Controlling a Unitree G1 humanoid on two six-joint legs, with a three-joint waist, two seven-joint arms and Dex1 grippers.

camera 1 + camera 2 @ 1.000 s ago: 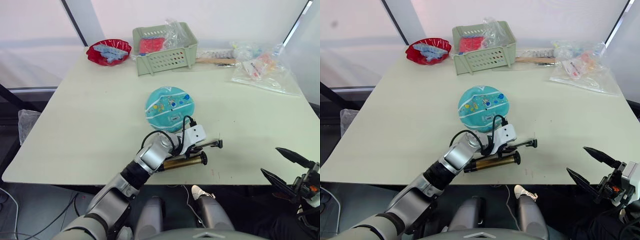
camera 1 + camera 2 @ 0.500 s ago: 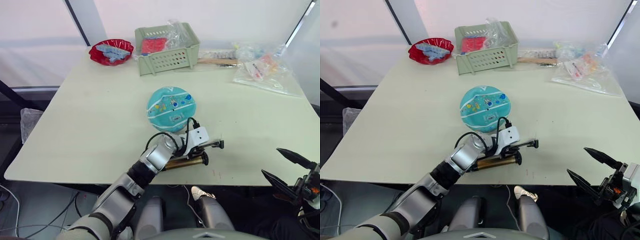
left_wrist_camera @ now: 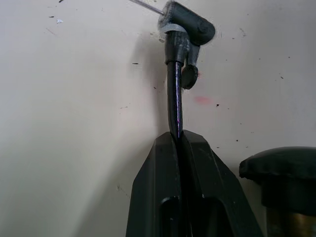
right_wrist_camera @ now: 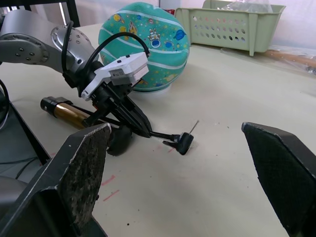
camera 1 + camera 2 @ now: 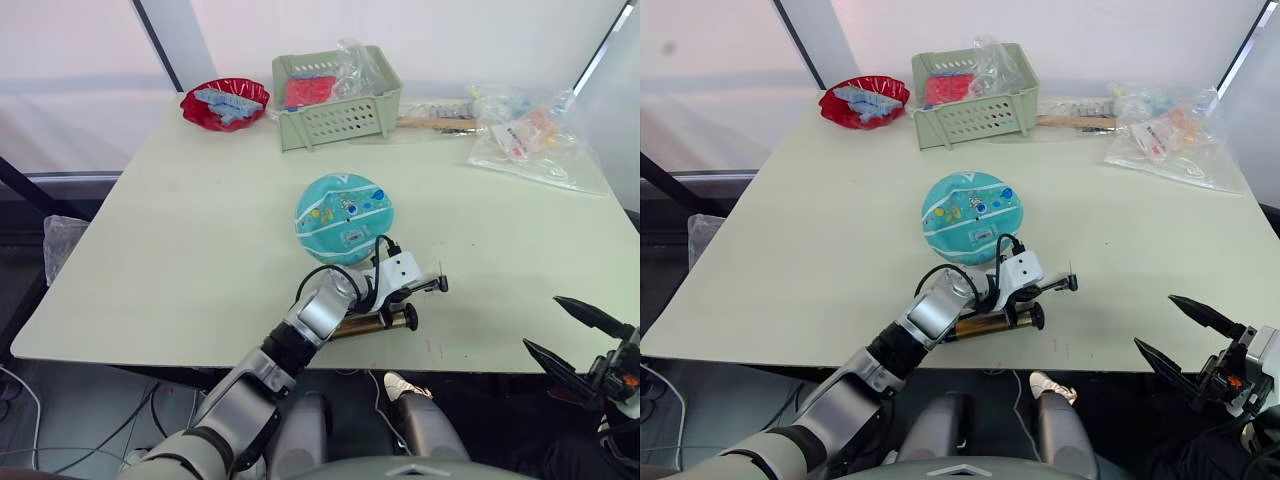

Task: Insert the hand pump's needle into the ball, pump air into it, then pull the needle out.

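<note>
**Left gripper pinches the pump hose just behind the needle**

On the table point(image 5: 180, 230) — one red bowl point(image 5: 224, 103) at the far left corner, one green basket point(image 5: 338, 97) beside it, and a heap of clear plastic bags point(image 5: 530, 135) at the far right. One ball point(image 5: 343, 217) sits near the middle, teal with white stripes.

Just in front of the ball lies one hand pump point(image 5: 992, 324). Its brass barrel lies flat near the front edge, long axis running left to right, one black end cap pointing toward the robot's right.

The left gripper point(image 3: 178, 139) reaches over the pump, its two fingers closed tight on the thin black hose point(image 3: 173, 96). The hose runs straight out from the fingertips to a small black fitting point(image 3: 186, 29) resting on the table, and one needle point(image 4: 193, 127) sticks out of it — a thin pin slanting up and away, toward the far side, apart from the ball.

The right gripper point(image 5: 1185, 334) hangs off the front right of the table, fingers spread wide, holding nothing.
</note>
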